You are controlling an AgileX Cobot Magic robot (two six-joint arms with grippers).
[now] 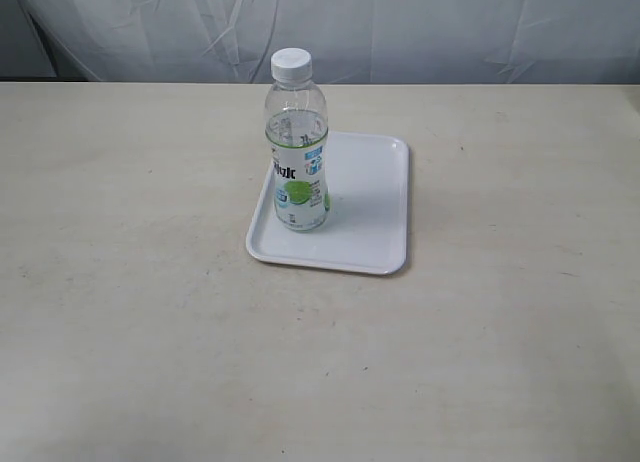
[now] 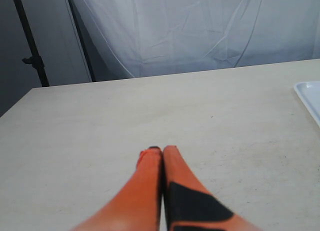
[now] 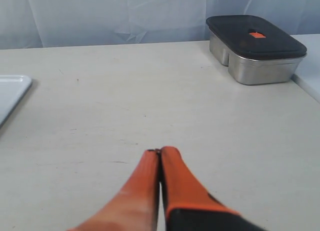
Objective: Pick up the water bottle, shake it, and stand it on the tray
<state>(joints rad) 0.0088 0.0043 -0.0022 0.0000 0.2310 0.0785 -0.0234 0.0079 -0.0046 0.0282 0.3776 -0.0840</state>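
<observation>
The water bottle (image 1: 297,142), clear with a white cap and a green circle on its label, stands upright on the left part of the white tray (image 1: 370,207) in the exterior view. No arm shows in that view. In the left wrist view my left gripper (image 2: 161,149) is shut with nothing in it, well above bare table, and a corner of the tray (image 2: 310,93) shows at the edge. My right gripper (image 3: 160,151) is likewise shut and empty, with the tray's corner (image 3: 11,91) off to one side. Neither wrist view shows the bottle.
A steel lunch box with a dark lid (image 3: 255,48) sits on the table beyond the right gripper. A white cloth backdrop (image 1: 400,27) hangs behind the table. A black stand (image 2: 32,51) rises past the table's far corner in the left wrist view.
</observation>
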